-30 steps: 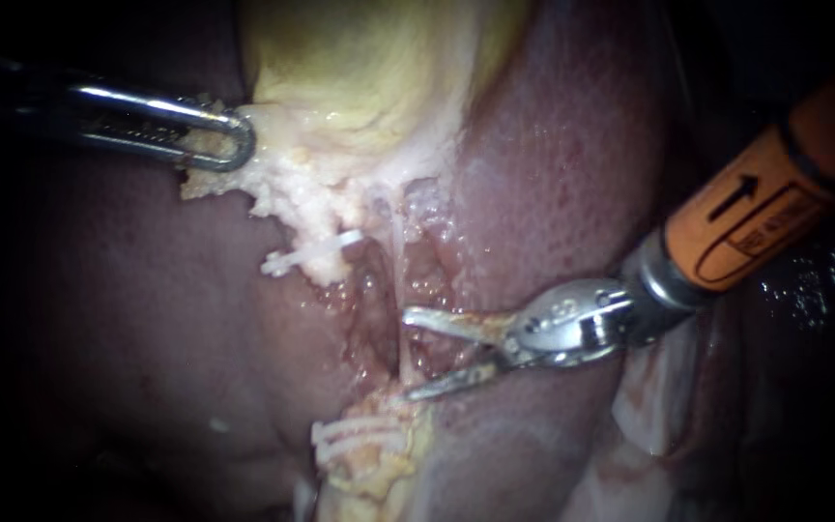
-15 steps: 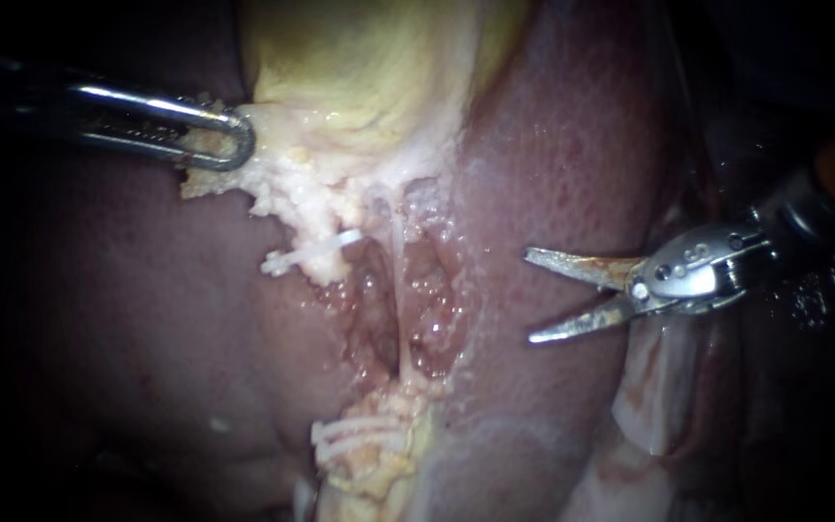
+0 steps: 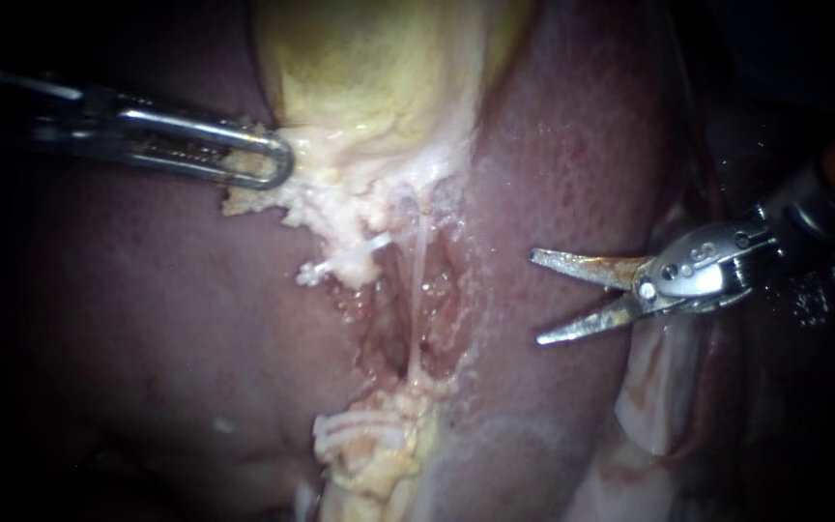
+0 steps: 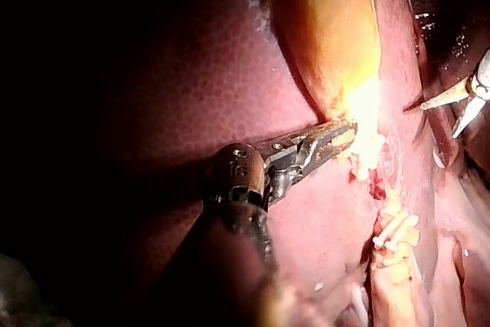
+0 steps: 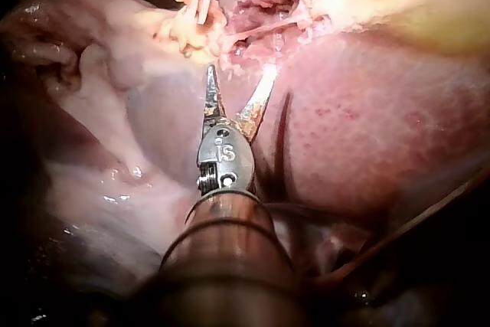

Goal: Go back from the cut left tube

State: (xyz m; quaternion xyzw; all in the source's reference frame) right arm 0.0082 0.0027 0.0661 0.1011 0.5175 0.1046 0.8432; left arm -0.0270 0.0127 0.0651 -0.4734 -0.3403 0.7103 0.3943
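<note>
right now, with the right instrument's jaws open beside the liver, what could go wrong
1. The right instrument has its jaws open, pointed tips over the liver; a drift inward could nick it.
2. The left instrument is shut on pale tissue under the gallbladder; a thin strand stretches below it, and more pull could tear it.

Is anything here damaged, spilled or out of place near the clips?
A clipped tube stump ends free, parted from the clips below, with raw red tissue between. A thin strand spans that gap, intact. The right instrument has brown stains on its blades. No spill shows.
</note>
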